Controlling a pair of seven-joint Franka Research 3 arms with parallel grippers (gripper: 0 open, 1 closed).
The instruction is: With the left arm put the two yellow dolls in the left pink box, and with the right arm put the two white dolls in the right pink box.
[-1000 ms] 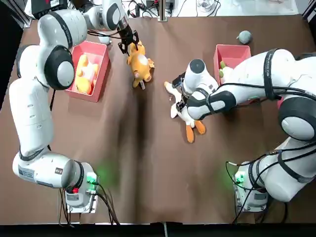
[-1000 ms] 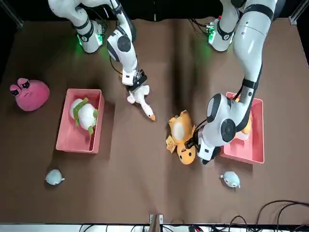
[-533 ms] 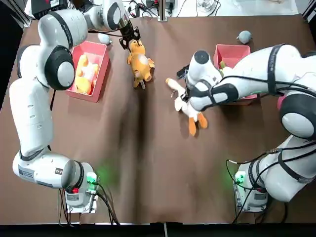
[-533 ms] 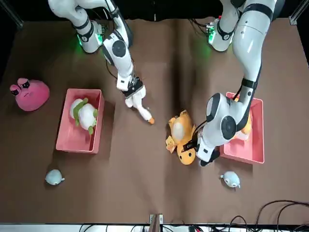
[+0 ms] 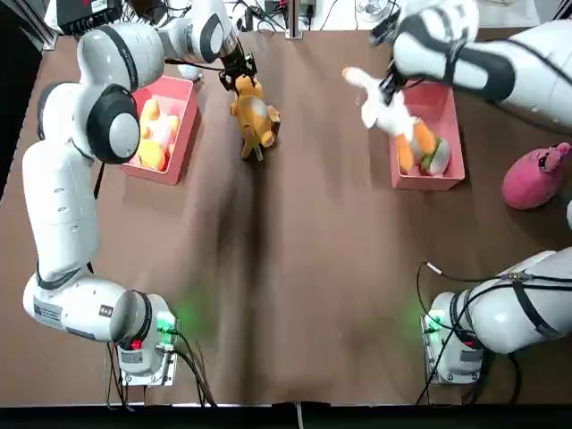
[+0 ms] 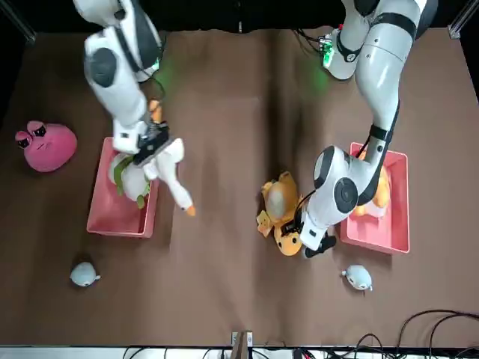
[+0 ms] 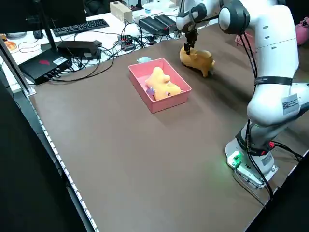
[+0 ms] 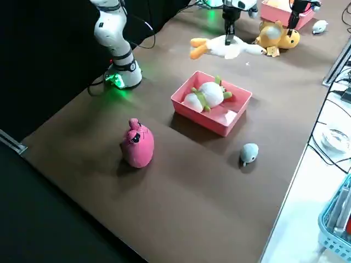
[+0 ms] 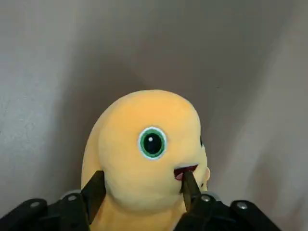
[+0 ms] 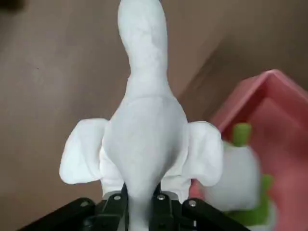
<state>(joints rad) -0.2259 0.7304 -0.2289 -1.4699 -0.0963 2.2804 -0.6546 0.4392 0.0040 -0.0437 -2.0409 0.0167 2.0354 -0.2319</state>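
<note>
Much of the tabletop (image 5: 286, 295) is open between the arm bases, good room for moving. Farther, one yellow doll (image 5: 254, 116) lies beside the left pink box (image 5: 186, 143); the left claw (image 9: 143, 175) has fingers well apart around its head, though maybe pressing, I cannot tell. The right claw (image 10: 141, 187) is closed on the long-necked white doll (image 10: 147, 125), raised, feet over the right pink box (image 5: 458, 152), head past its edge. Inside lies the other white doll (image 8: 209, 96).
</note>
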